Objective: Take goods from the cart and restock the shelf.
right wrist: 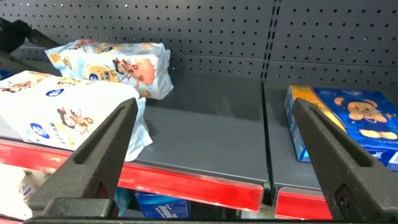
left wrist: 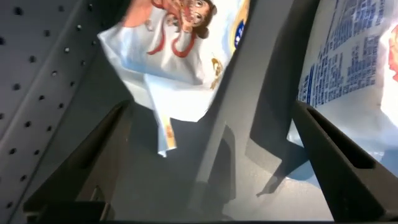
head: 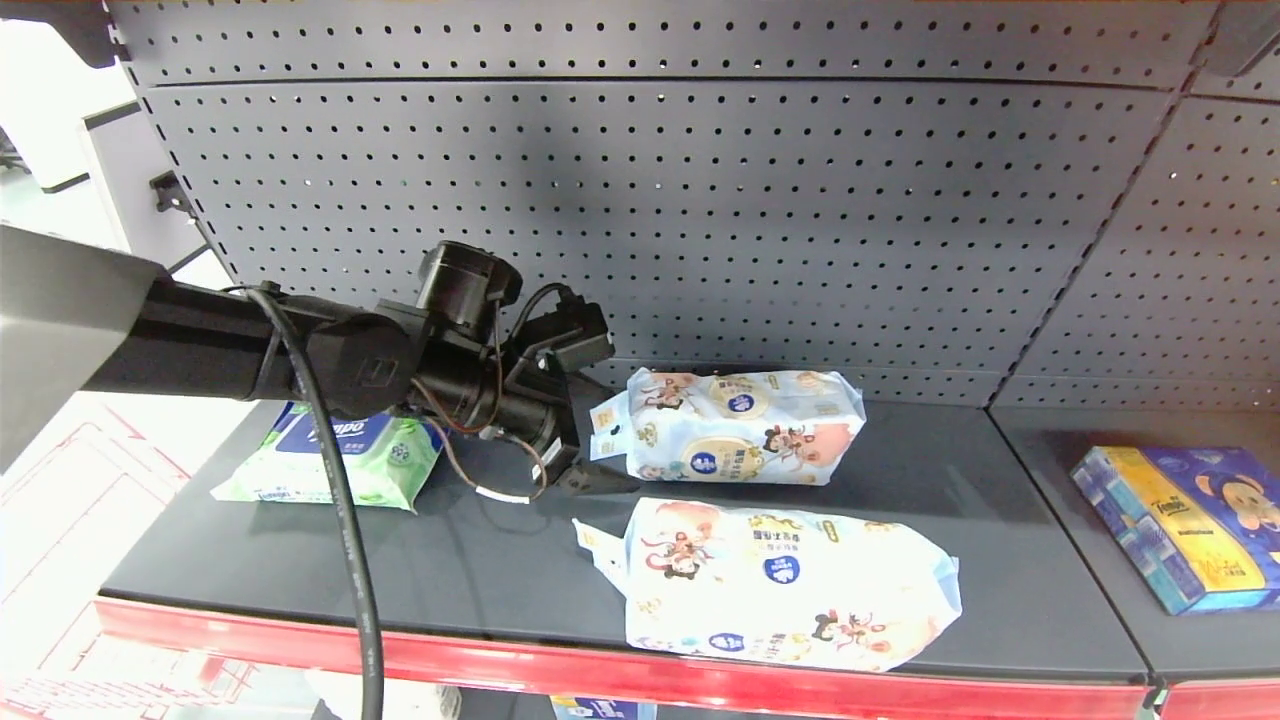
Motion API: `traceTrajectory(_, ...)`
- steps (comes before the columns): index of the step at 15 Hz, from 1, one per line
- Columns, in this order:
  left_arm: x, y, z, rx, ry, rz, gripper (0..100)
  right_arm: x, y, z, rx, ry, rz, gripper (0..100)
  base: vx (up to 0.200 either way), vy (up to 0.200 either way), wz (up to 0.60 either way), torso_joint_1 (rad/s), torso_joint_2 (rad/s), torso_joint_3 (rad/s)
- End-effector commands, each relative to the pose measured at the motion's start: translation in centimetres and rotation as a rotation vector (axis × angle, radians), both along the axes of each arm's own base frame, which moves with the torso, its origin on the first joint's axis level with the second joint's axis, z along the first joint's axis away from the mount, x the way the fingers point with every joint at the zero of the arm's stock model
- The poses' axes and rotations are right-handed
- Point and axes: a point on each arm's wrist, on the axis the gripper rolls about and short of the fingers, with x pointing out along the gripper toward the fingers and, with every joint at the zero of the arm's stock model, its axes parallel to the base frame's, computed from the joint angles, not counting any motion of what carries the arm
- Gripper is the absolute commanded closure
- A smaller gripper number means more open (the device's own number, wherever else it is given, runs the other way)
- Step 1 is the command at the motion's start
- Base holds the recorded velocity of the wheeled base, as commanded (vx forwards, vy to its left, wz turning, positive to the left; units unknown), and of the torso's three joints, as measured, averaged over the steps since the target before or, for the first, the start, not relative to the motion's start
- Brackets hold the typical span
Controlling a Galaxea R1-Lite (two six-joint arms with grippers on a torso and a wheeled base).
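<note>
Left end effector fingers spread; right end effector likewise

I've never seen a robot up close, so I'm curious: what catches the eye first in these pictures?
The long black left arm stretches in from the left over the dark shelf, its left gripper open at the end of the rear cartoon-printed pack. A front pack of the same kind lies near the red edge. A green pack lies at the shelf's left end, and a blue and yellow box in the bay to the right.
</note>
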Motion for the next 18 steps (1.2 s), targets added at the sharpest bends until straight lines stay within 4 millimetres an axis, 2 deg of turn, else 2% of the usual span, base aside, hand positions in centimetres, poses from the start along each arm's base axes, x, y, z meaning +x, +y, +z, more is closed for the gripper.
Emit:
traceTrajectory(1, -0.1, -0.3, -0.5, 0.006, 0.010, -0.009, 0, 0.0, 0.0, 0.0, 0.000, 0.002, 0.000, 0, 0.000, 0.000, 0.00, 0.000, 0.00, 0.000)
traceTrajectory(8, -0.7, -0.9, -1.4, 0.020, 0.033, -0.048, 0, 0.1, 0.0, -0.2, 0.003, 0.009, 0.000, 0, 0.000, 0.000, 0.00, 0.000, 0.00, 0.000)
traceTrajectory(18, -1.7, -0.3, -2.1, 0.034, 0.063, -0.059, 0, 0.2, -0.1, -0.7, 0.008, 0.025, -0.001, 0, 0.000, 0.000, 0.00, 0.000, 0.00, 0.000)
